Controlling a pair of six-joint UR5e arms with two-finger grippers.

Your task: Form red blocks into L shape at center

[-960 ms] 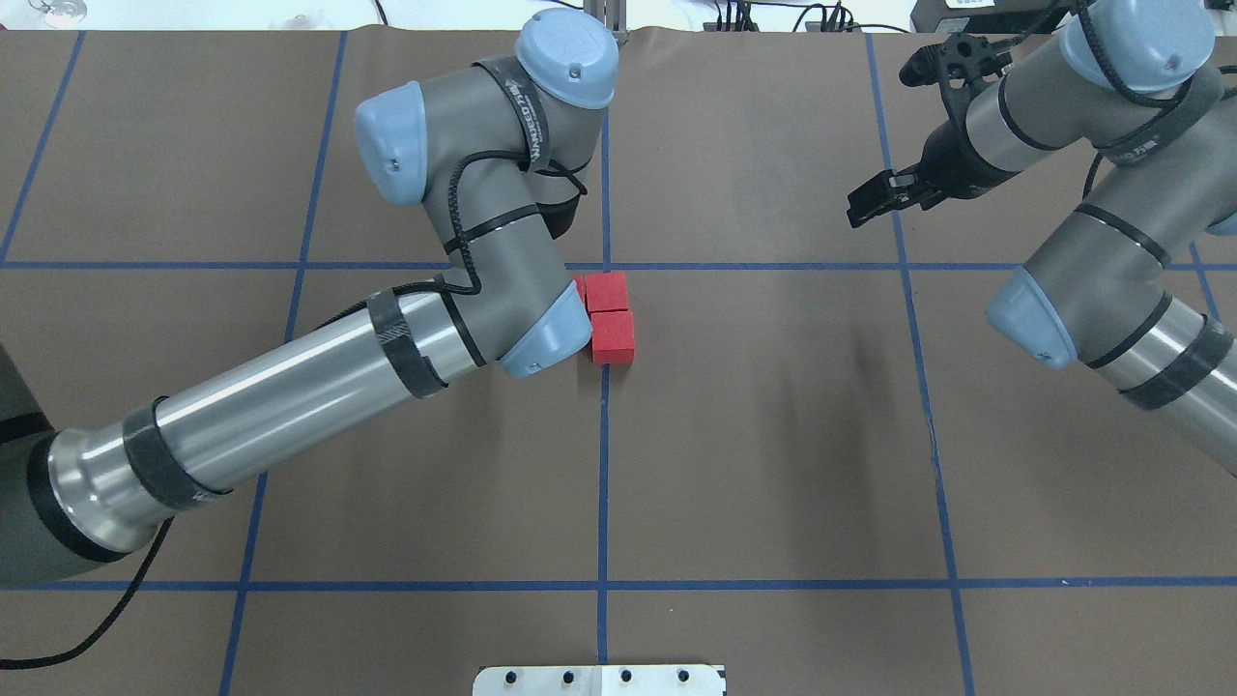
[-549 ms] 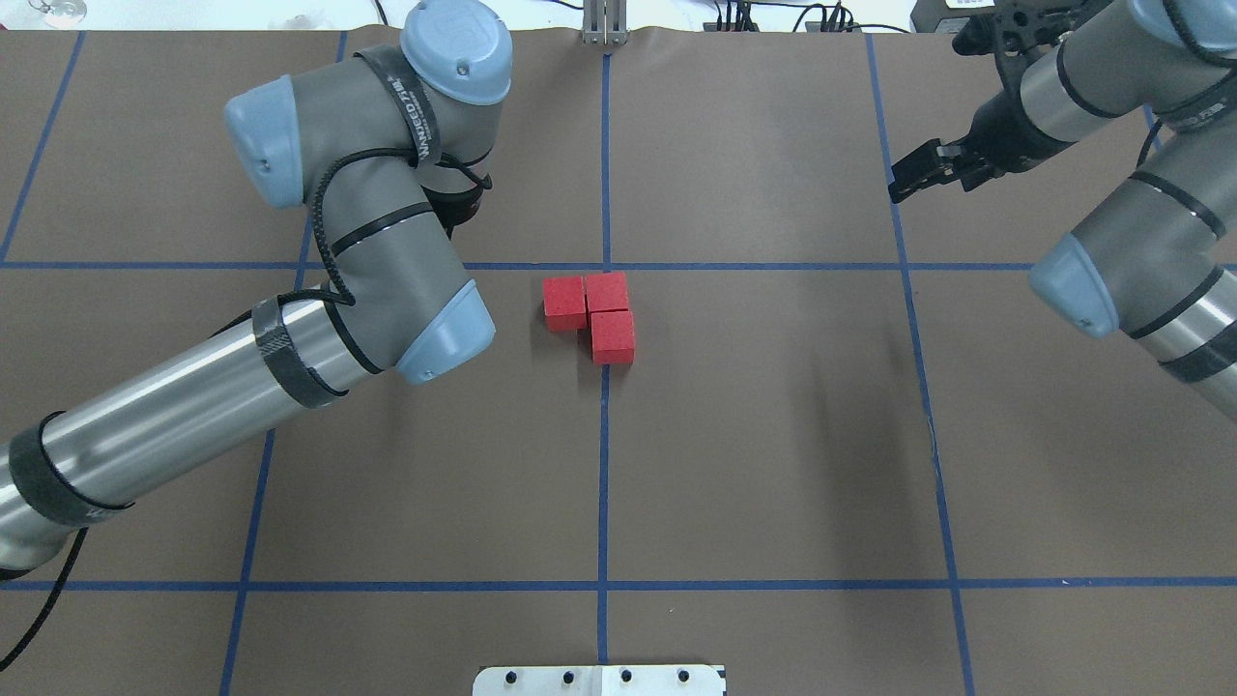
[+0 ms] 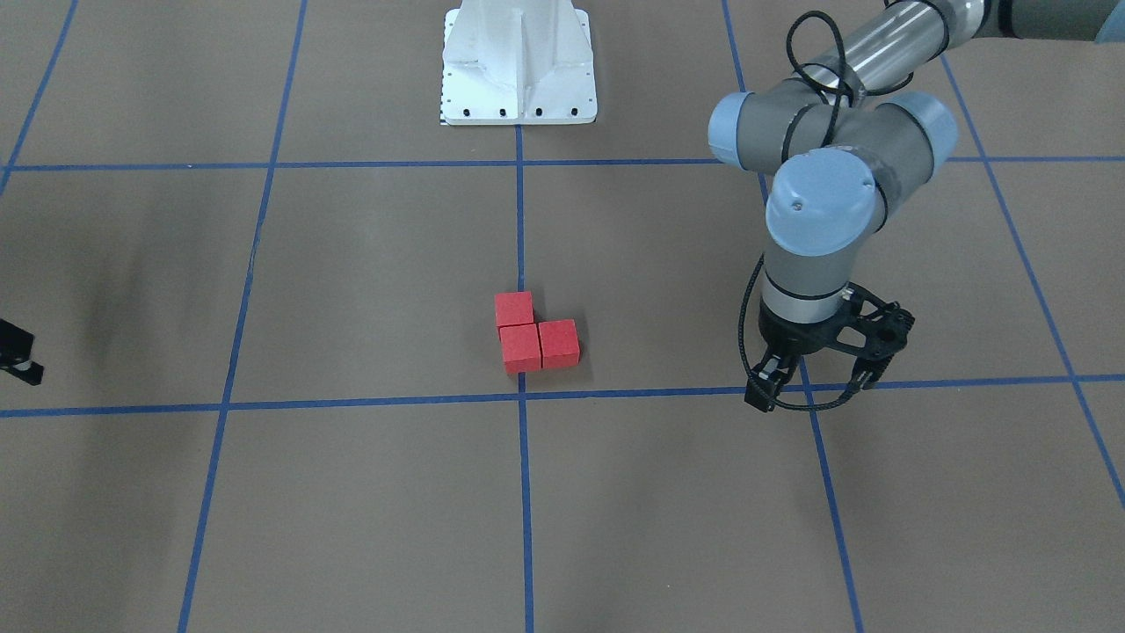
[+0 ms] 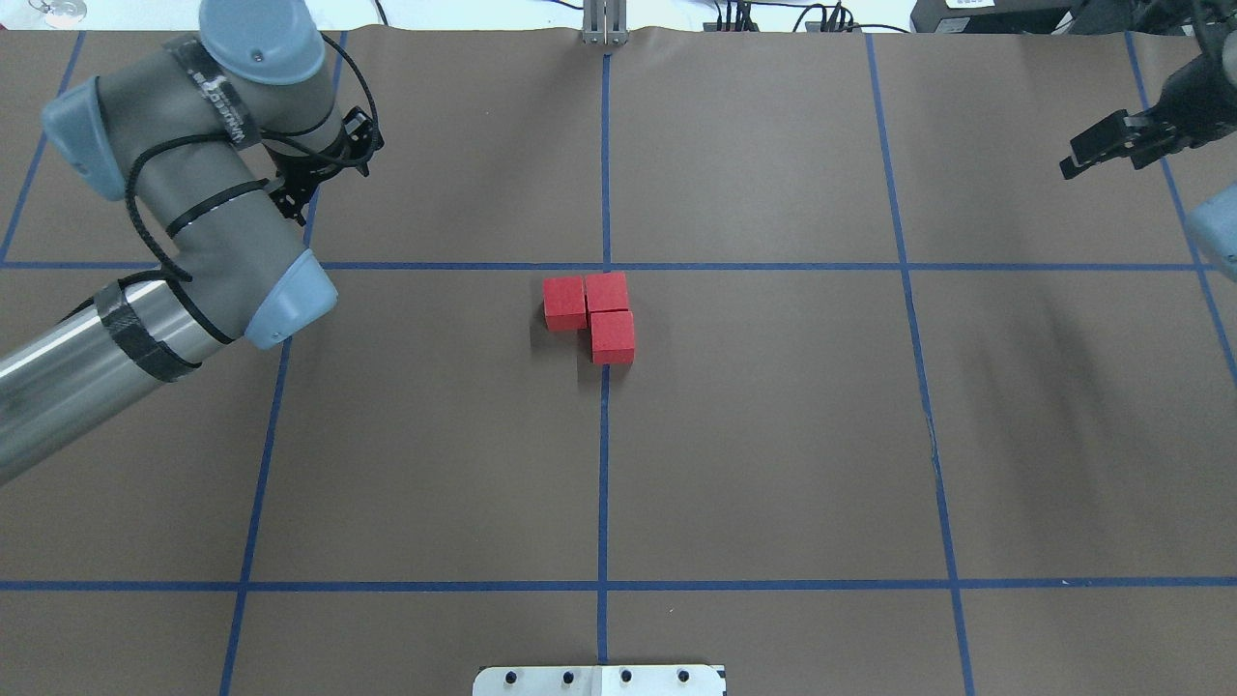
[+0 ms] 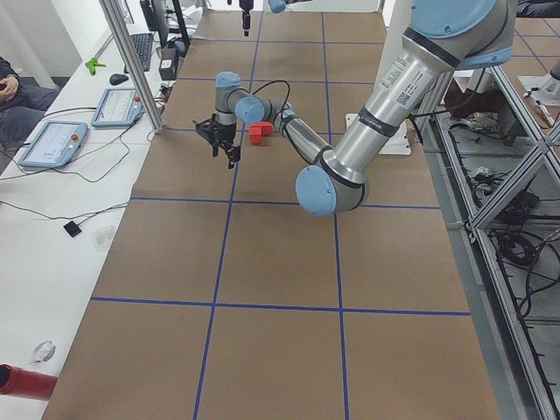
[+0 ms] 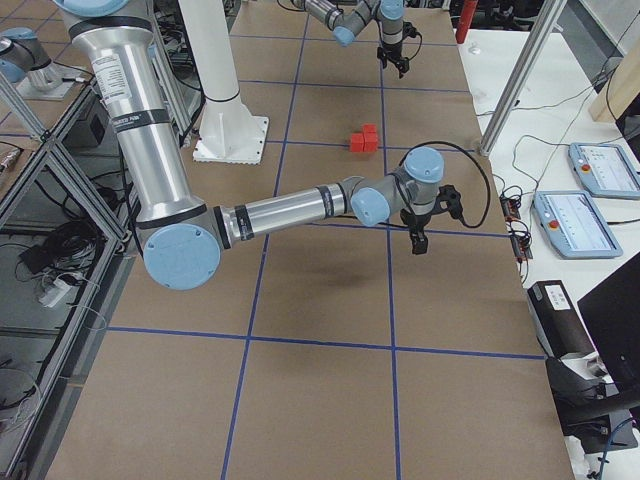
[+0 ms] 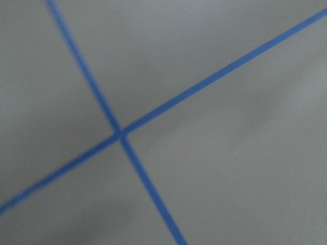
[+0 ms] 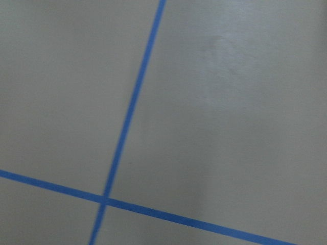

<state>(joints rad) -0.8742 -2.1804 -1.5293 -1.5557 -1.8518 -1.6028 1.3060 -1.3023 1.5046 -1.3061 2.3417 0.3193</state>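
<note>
Red L, front-facing view: the red blocks [image 3: 520, 345] lie flat on the brown tabletop [image 3: 352, 290], three cubes touching in an L, just on the robot's side of the center [image 3: 522, 398].
Left pincer, front-facing view: the left pincer [image 3: 813, 391] hangs over a grid line well apart from the cubes, fingers spread and empty.
Right pincer, front-facing view: only a black sliver of the right pincer [image 3: 18, 356] shows at the edge; I cannot tell its state.
Blocks, overhead view: the L has not shifted in the last half second. The corner cube sits against the crossing; the outer cube is set a touch out of line.
Left arm, overhead view: a second ago it lay over the cubes and hid one. It has since swung clear to the far left.
Right pincer, overhead view: it has drawn back to the right edge; whether spread or pressed together I cannot tell.
Side views: both arms stand away from the cubes.
Wrist views: blurred tape lines on bare brown, no cube.
Meaning: both arms have let go and are retreating, so the L at center looks finished.
</note>
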